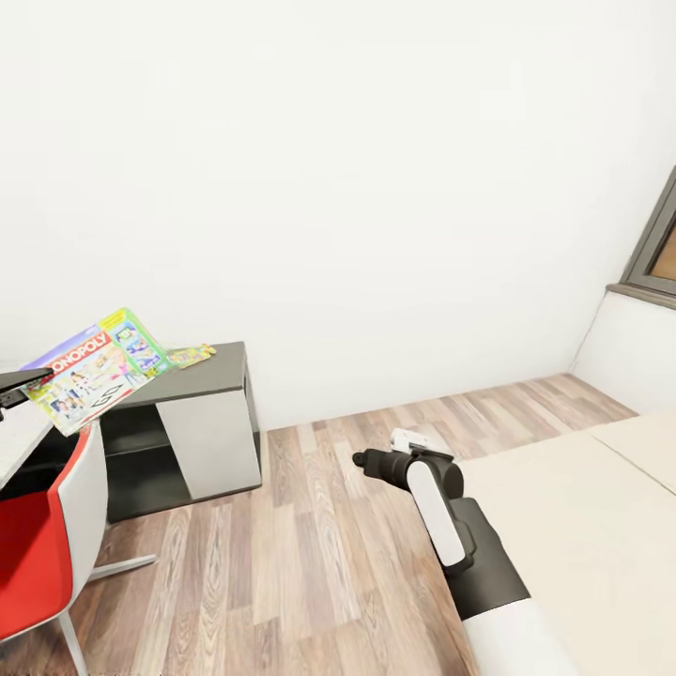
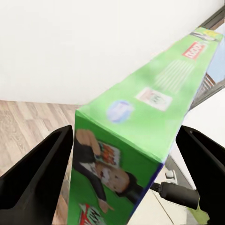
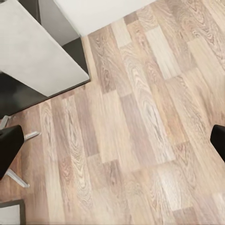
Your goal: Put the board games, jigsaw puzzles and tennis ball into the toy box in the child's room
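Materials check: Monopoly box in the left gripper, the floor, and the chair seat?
Monopoly box: looks like printed cardboard with a slightly glossy finish; flat panels, sharp folded edges, full-colour artwork. Floor: wood planks or wood-look laminate, matte; grain and staggered seams show. Chair seat: smooth red inner face, white outer shell, probably moulded plastic; padding can't be judged.

A green-edged printed game carton sits clamped in the left hand, with a black finger pressed on either side. Its near end has a cartoon man in a black suit, and its long green side runs off toward a white wall. Wood-plank floor is below.
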Controlling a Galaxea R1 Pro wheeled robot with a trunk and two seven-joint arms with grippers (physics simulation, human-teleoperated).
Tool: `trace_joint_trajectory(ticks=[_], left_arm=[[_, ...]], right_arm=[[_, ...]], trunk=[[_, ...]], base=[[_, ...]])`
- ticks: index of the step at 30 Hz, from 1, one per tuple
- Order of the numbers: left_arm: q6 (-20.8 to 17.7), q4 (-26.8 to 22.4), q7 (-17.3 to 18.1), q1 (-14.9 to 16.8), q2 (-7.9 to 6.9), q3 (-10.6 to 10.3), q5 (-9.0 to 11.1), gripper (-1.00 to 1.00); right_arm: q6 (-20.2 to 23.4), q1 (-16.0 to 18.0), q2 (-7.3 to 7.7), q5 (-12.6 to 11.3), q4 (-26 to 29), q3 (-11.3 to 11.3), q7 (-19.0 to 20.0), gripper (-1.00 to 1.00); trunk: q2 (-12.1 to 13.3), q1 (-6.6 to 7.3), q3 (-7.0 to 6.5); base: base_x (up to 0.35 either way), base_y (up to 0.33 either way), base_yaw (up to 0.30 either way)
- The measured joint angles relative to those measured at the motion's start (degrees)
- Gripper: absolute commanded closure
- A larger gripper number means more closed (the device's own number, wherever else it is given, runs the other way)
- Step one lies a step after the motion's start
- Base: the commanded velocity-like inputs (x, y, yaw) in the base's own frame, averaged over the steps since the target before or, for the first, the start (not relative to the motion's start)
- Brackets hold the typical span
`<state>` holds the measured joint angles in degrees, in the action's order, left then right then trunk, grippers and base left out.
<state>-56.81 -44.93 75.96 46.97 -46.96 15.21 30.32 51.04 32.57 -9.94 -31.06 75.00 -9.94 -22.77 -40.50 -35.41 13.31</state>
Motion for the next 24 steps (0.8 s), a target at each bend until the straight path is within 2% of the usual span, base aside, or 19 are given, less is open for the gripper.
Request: trace_joint_trajectory(ticks=[6, 16, 24], left_arm=[[0.09, 0.0, -0.03, -0.01, -0.87, 0.01, -0.05, 1.0], [0.43, -0.03, -0.08, -0.01, -1.09, 0.0, -0.1, 1.0], [0.56, -0.02, -0.23, -0.01, -1.07, 0.0, -0.13, 1.0]], right_arm=[[0.0, 0.04, 0.0, 0.01, 0.0, -0.27, -0.01, -1.0], [0.0, 0.01, 0.01, 0.01, 0.0, -0.3, 0.03, -1.0], [0.0, 0.03, 0.01, 0.0, 0.01, -0.29, 0.0, -1.0]], trunk=[[0.01, 0.0, 0.0], [0.01, 0.01, 0.0], [0.01, 0.01, 0.0]], base=[[0.192, 0.098, 0.288], [0.236, 0.103, 0.283], [0.3, 0.111, 0.048]])
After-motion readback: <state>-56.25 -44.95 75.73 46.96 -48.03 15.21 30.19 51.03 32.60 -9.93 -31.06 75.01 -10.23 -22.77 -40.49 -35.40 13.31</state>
